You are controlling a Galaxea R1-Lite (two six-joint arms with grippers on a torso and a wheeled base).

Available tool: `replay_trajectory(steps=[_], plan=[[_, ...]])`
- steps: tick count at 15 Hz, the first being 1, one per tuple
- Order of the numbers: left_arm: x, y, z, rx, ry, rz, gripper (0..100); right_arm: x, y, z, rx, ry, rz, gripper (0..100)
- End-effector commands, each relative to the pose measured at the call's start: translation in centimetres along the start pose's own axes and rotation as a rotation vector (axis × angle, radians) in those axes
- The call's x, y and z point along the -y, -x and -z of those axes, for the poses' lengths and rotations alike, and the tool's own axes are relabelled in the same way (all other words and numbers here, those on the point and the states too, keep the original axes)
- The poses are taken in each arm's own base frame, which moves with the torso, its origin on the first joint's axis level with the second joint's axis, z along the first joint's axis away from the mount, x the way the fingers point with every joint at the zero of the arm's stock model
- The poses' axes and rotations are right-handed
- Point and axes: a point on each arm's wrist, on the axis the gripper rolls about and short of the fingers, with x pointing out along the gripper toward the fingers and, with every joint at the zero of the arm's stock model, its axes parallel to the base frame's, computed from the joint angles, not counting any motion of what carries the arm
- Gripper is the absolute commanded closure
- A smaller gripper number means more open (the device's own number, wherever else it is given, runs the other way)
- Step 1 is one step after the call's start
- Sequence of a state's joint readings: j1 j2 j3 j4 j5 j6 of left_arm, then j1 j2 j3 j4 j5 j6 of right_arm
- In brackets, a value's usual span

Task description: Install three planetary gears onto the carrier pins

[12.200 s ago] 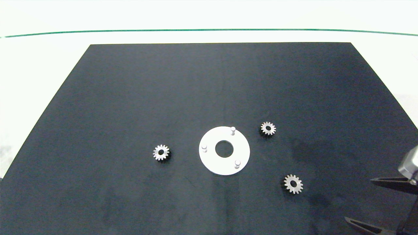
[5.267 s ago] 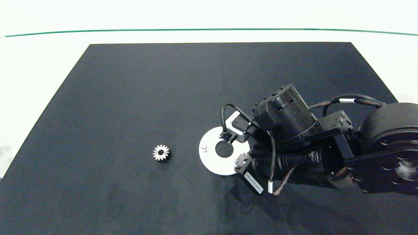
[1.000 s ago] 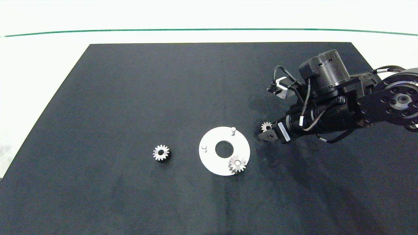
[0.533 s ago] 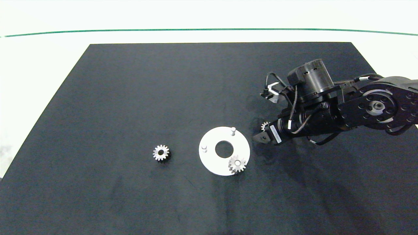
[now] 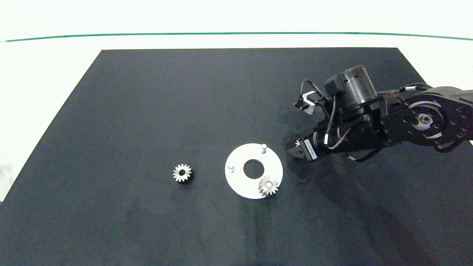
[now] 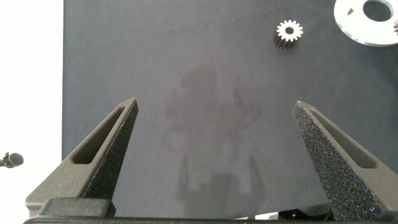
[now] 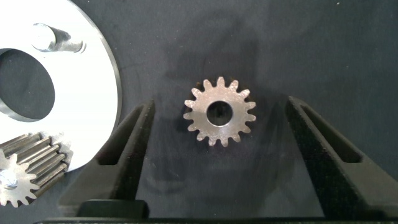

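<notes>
The white carrier disc [image 5: 240, 181] lies mid-mat with three pins. One gear [image 5: 268, 185] sits on the near-right pin; the far pin [image 5: 264, 147] and the left pin [image 5: 231, 167] are bare. A second gear [image 5: 182, 172] lies flat on the mat to the disc's left. My right gripper [image 7: 217, 134] is open and lowered around the third gear [image 7: 220, 112], which lies flat just right of the disc, one finger on each side and apart from it. In the head view the arm hides most of this gear [image 5: 297, 142]. My left gripper [image 6: 214, 134] is open over bare mat, out of the head view.
A black mat [image 5: 147, 111] covers the white table [image 5: 37, 74]. The right arm [image 5: 388, 122] reaches in from the right over the mat's far right part. The disc's edge [image 7: 106, 93] lies close to one of the right gripper's fingers.
Over the last second the right gripper has come down and forward around the gear right of the disc, covering more of it in the head view. Earlier it set a gear on the near-right pin.
</notes>
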State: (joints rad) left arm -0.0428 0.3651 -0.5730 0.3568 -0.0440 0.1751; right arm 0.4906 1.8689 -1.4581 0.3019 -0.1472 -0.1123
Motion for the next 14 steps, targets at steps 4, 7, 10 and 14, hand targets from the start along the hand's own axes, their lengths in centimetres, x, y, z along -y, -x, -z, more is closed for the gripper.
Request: replay_trajectory(steps=[4, 7, 10, 14], plan=[[0.01, 0.00, 0.09, -0.003, -0.001, 0.003, 0, -0.06, -0.10, 0.25, -0.011, 0.001, -0.006, 29], [-0.02, 0.04, 0.02, 0.002, -0.001, 0.010, 0, -0.10, -0.28, 0.31, -0.015, 0.002, -0.006, 35], [-0.05, 0.10, 0.04, 0.007, -0.003, 0.019, 0, -0.04, -0.53, 0.40, -0.021, 0.001, -0.006, 41], [-0.06, 0.09, -0.01, 0.007, -0.004, 0.024, 0, -0.04, -0.89, 0.28, -0.015, -0.001, -0.014, 49]])
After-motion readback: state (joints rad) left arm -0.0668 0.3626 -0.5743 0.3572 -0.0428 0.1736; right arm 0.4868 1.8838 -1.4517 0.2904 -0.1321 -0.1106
